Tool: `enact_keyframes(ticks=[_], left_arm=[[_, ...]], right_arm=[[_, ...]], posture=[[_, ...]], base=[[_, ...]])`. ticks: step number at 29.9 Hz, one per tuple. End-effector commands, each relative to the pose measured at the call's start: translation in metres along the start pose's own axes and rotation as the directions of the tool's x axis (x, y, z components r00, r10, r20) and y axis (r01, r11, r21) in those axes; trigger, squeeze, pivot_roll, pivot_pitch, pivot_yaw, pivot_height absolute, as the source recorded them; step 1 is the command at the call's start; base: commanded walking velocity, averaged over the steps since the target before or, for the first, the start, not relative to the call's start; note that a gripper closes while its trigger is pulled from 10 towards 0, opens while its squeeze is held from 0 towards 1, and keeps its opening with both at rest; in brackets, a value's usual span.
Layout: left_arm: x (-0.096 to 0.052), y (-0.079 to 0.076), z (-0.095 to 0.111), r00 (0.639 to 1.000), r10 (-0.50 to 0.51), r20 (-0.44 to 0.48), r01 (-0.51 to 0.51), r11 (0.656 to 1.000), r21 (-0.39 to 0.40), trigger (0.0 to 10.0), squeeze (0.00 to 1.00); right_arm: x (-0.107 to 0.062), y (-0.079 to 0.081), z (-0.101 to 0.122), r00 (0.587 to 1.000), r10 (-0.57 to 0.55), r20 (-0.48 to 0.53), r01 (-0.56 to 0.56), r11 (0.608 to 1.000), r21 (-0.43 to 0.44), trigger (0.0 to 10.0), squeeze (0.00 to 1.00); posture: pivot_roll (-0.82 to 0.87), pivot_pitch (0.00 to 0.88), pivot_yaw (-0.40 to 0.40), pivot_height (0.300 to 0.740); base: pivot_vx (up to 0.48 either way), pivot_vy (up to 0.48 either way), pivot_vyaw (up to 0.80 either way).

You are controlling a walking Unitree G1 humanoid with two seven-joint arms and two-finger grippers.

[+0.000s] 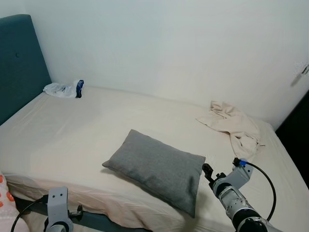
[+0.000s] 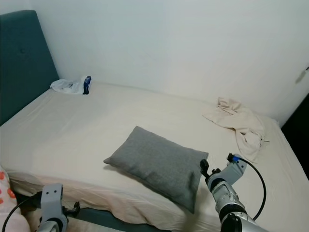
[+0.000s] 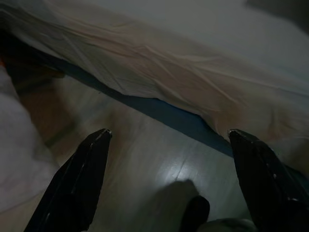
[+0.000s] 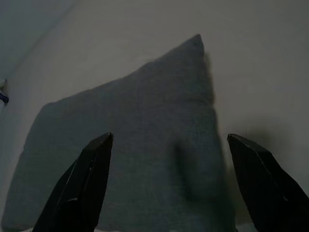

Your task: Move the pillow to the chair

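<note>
A grey rectangular pillow [image 1: 157, 168] lies flat near the front edge of the cream-sheeted bed [image 1: 82, 125]. My right gripper [image 1: 206, 172] hovers just off the pillow's right end, open, with its two black fingers [image 4: 84, 186] spread wide over the grey fabric [image 4: 135, 145] and nothing held. Low at the front left, below the mattress edge, hangs my left gripper [image 3: 169, 179], open above the wooden floor [image 3: 140, 164] beside the bed's blue base.
A teal headboard [image 1: 19, 63] stands at the left. A crumpled beige cloth [image 1: 234, 126] lies at the bed's far right. A white and blue packet [image 1: 65, 89] rests near the headboard by the white wall. An orange-spotted fabric [image 1: 4, 193] shows at the lower left.
</note>
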State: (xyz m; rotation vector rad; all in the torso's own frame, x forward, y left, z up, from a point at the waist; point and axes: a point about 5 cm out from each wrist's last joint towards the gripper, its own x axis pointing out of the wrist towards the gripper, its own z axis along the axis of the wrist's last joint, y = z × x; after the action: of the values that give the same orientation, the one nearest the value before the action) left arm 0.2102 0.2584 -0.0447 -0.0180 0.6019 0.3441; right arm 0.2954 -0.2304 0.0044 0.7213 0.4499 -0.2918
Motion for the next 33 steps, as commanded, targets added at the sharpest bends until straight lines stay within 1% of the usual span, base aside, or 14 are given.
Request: enact_keyframes(ticks=[1,5,15,17,19,21,22,24,25,27,28,30,31,33], left_arm=[[-0.002,0.010,-0.003,1.000,0.020,0.001,-0.020,1.000,0.005,10.0,0.00],[-0.003,0.013,-0.004,1.000,0.023,0.003,-0.023,1.000,0.013,10.0,0.00],[-0.011,0.026,-0.016,1.000,0.022,-0.008,-0.022,0.998,0.058,10.0,0.00],[-0.014,0.031,-0.020,1.000,0.020,-0.011,-0.019,0.997,0.077,10.0,0.00],[-0.016,0.033,-0.022,1.000,0.018,-0.011,-0.017,0.996,0.085,10.0,0.00],[-0.020,0.038,-0.025,1.000,0.012,-0.002,-0.012,0.994,0.105,10.0,0.00],[-0.020,0.038,-0.025,1.000,0.012,-0.002,-0.012,0.994,0.105,10.0,0.00],[-0.025,0.046,-0.028,1.000,0.008,0.006,-0.009,0.991,0.131,10.0,0.00],[-0.027,0.048,-0.030,1.000,0.006,0.008,-0.007,0.990,0.141,10.0,0.00],[-0.033,0.056,-0.034,1.000,-0.003,0.018,0.000,0.986,0.167,10.0,0.00],[-0.033,0.056,-0.034,1.000,-0.003,0.018,0.000,0.986,0.167,10.0,0.00],[-0.044,0.068,-0.039,1.000,-0.012,0.027,0.007,0.980,0.199,10.0,0.00],[-0.044,0.068,-0.039,1.000,-0.012,0.027,0.007,0.980,0.199,10.0,0.00],[-0.050,0.076,-0.044,1.000,-0.020,0.013,0.016,0.973,0.232,10.0,0.00]], right_arm=[[0.000,-0.001,-0.003,1.000,-0.001,-0.014,0.001,1.000,0.016,10.0,0.00],[0.000,0.003,-0.004,1.000,0.018,-0.011,-0.017,1.000,0.016,10.0,0.00],[0.002,0.014,-0.005,0.996,0.093,0.005,-0.093,0.995,0.044,10.0,0.00],[0.002,0.015,-0.006,0.996,0.090,0.005,-0.090,0.995,0.048,10.0,0.00],[0.002,0.014,-0.006,0.997,0.078,0.005,-0.078,0.996,0.045,10.0,0.00],[0.002,0.012,-0.005,0.998,0.062,0.017,-0.062,0.997,0.054,10.0,0.00],[0.002,0.012,-0.005,0.998,0.062,0.017,-0.062,0.997,0.054,10.0,0.00],[0.002,0.013,-0.005,0.996,0.081,0.033,-0.083,0.993,0.084,10.0,0.00],[0.002,0.014,-0.005,0.995,0.094,0.037,-0.097,0.991,0.092,10.0,0.00],[0.001,0.018,-0.006,0.985,0.166,0.051,-0.172,0.977,0.129,10.0,0.00],[0.001,0.018,-0.006,0.985,0.166,0.051,-0.172,0.977,0.129,10.0,0.00],[0.000,0.023,-0.009,0.968,0.245,0.058,-0.251,0.950,0.188,10.0,0.00],[0.000,0.023,-0.009,0.968,0.245,0.058,-0.251,0.950,0.188,10.0,0.00],[-0.001,0.025,-0.009,0.953,0.288,0.091,-0.302,0.917,0.259,10.0,0.00]], posture=[[0.16,0.000,-0.077,0.625],[0.16,0.000,-0.071,0.610],[0.18,0.002,-0.045,0.610],[0.20,0.038,-0.029,0.610],[0.20,0.038,-0.029,0.610],[0.21,0.078,-0.016,0.610],[0.21,0.078,-0.016,0.610],[0.24,0.129,0.003,0.610],[0.24,0.129,0.003,0.610],[0.27,0.163,0.027,0.610],[0.27,0.163,0.027,0.610],[0.30,0.198,0.055,0.610],[0.30,0.198,0.055,0.610],[0.32,0.219,0.076,0.610]], base=[[0.000,0.000,0.00],[0.000,0.000,0.00],[0.000,0.000,0.00],[0.000,0.000,0.00],[0.000,0.000,0.00],[0.000,0.000,0.00],[0.000,0.000,0.00],[0.000,0.000,0.00],[0.000,0.000,0.00],[0.000,0.000,0.00],[0.000,0.000,0.00],[0.000,0.000,0.00],[0.000,0.000,0.00],[0.000,0.000,0.00]])
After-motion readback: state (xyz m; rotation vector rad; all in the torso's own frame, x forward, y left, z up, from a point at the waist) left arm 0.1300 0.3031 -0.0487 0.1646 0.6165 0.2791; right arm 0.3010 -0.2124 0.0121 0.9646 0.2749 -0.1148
